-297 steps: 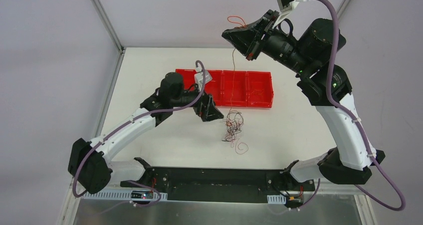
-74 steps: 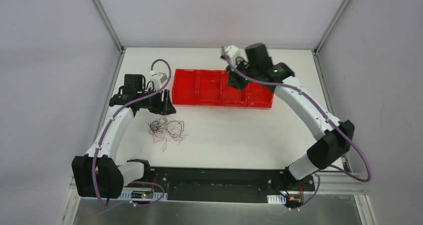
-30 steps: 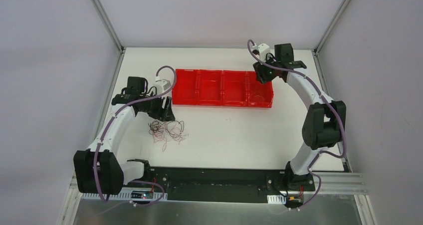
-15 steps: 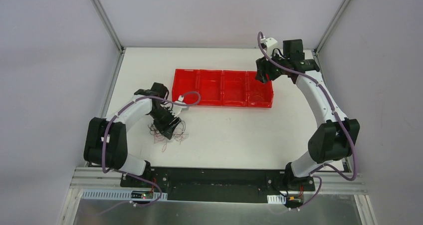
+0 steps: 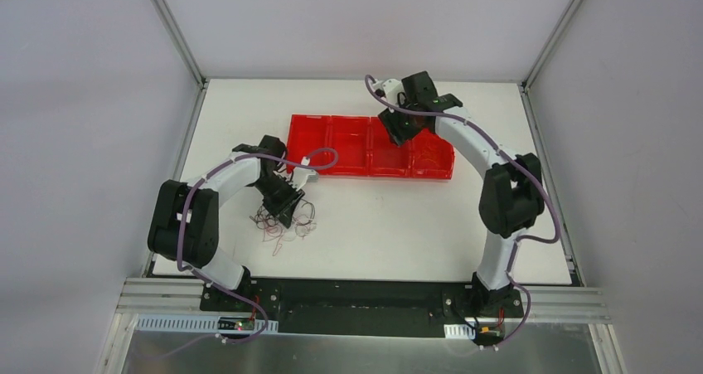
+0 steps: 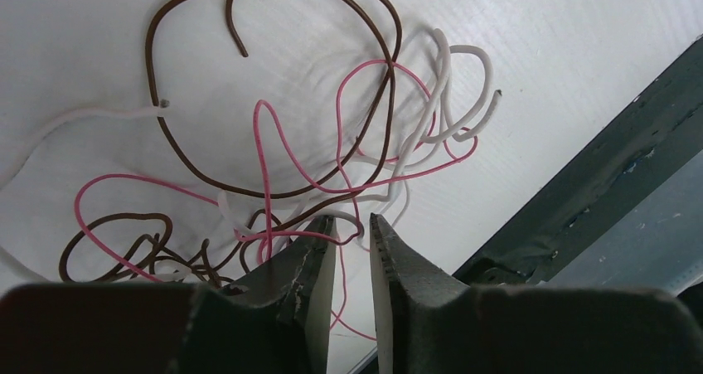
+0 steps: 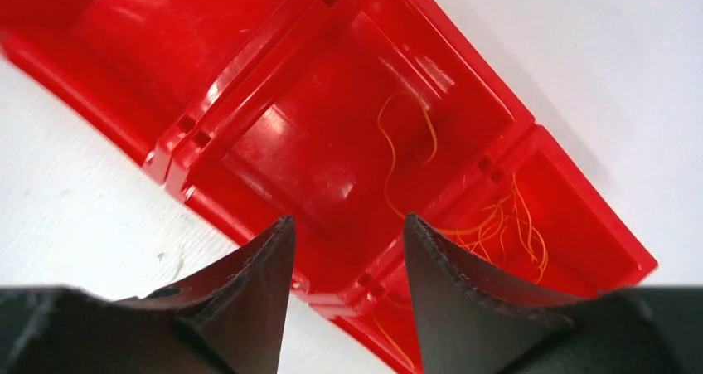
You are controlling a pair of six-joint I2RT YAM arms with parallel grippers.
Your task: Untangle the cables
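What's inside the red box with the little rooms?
Thin orange wires lie in two neighbouring compartments of the red tray. The right claw hides part of its near edge, so anything there can't be seen.

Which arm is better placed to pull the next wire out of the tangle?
Left. The left gripper sits right at the cables, jaws narrowly apart. The right gripper hangs open over the red tray, well away from them.

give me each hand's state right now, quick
Left hand: nearly closed over the wires; whether it pinches one cannot be told.
Right hand: open, empty, above the red tray.
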